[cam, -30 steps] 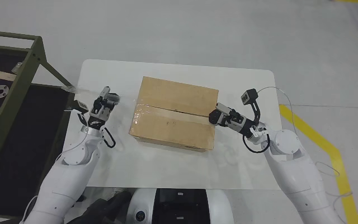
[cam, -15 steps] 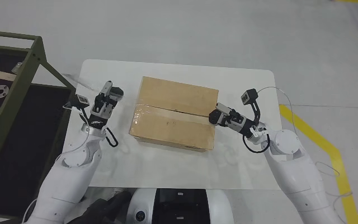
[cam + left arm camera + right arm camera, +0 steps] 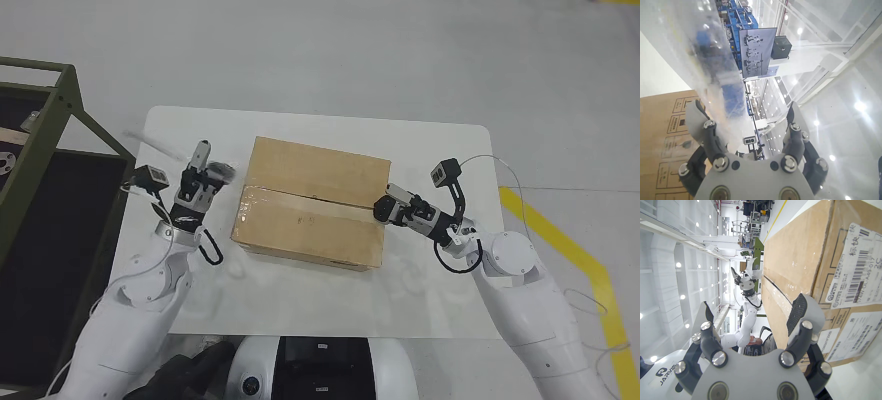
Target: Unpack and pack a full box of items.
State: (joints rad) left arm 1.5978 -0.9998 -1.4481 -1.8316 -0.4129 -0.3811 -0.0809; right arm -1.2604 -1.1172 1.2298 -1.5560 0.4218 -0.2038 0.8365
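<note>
Box (image 3: 312, 203) is seen at table (image 3: 440, 290) centre, flaps shut. Left gripper (image 3: 205, 170) is placed at the box's 9 o'clock, jaws spread wide, with a clear tape strip (image 3: 711, 62) stuck to one finger. Right gripper (image 3: 385, 207) is placed at the box's 3 o'clock end, jaws wide.
</note>
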